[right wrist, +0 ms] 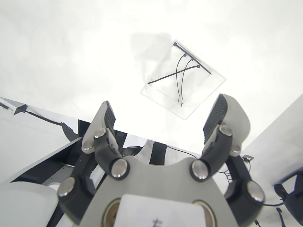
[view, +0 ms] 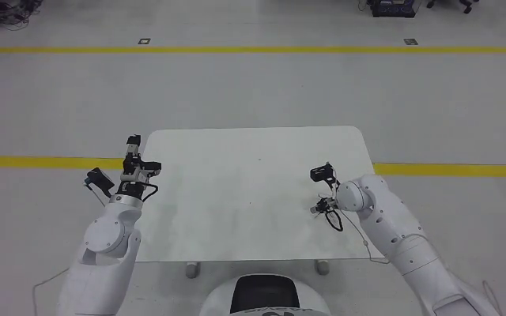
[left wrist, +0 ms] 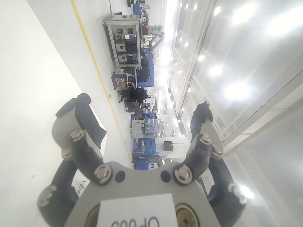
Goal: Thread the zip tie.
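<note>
Task not started: a few black zip ties [right wrist: 180, 74] lie loose in a clear tray [right wrist: 201, 88] on the white table [view: 253, 205], none threaded through its own head as far as I can tell. Right hand [right wrist: 164, 101] is down at the table beside the tray, spread wide, empty. Left hand [left wrist: 142, 102] sits at the table's left edge, also spread and empty, aimed out at the room. All steps remain: pick, align tip, thread. Plain matte tabletop; pale floor [view: 253, 87] with yellow lines [view: 237, 50], workstations [left wrist: 125, 43] beyond.

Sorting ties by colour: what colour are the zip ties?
Black zip ties, clearest in right wrist view.
</note>
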Action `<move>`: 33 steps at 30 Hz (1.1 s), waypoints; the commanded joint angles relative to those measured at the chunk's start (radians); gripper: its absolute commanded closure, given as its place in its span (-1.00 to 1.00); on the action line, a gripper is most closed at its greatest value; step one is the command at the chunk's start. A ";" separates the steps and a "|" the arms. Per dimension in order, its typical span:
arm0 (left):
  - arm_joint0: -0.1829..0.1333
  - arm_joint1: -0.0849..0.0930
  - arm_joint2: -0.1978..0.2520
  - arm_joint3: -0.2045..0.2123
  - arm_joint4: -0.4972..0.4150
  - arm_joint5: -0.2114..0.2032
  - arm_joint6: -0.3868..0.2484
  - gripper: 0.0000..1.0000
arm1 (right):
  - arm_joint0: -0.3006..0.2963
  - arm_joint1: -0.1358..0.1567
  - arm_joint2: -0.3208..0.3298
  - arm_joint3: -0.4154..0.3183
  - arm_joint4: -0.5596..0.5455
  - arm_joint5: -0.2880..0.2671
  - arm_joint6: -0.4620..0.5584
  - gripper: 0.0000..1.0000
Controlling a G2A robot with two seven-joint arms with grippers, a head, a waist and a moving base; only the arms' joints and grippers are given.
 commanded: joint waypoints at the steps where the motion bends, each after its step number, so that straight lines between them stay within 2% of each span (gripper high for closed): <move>1: 0.000 0.000 0.000 0.000 0.000 0.000 0.000 -1.00 | 0.000 0.000 0.001 -0.001 -0.002 -0.001 -0.002 -1.00; 4: 0.000 0.000 0.000 0.000 0.000 0.000 0.000 -1.00 | -0.002 0.000 0.002 -0.002 -0.009 -0.002 -0.005 -1.00; 5: 0.000 0.000 0.000 0.000 0.000 0.000 0.000 -1.00 | -0.003 0.001 0.003 -0.003 -0.011 -0.001 -0.007 -0.74; 6: 0.000 0.000 0.000 0.000 0.000 0.000 0.000 -1.00 | -0.004 0.001 0.003 -0.003 -0.013 -0.001 -0.008 -0.28; 7: 0.000 0.000 0.000 0.000 0.000 0.000 0.000 -1.00 | -0.006 0.001 0.005 -0.004 -0.014 -0.001 -0.009 -0.08; 10: 0.000 0.000 0.000 0.000 0.000 0.000 0.000 -1.00 | -0.010 0.002 0.010 -0.004 -0.011 -0.004 -0.012 0.12; 14: 0.000 0.000 0.000 0.000 0.000 0.000 0.000 -1.00 | -0.014 0.003 0.017 0.000 -0.009 -0.005 -0.016 0.22; 19: 0.000 0.000 0.000 0.000 0.000 0.000 0.000 -1.00 | -0.015 0.002 0.018 0.014 -0.006 -0.007 -0.021 0.24; 33: 0.000 0.000 0.000 0.000 0.000 0.000 0.000 -1.00 | 0.016 -0.016 -0.026 0.097 -0.015 0.010 -0.075 0.36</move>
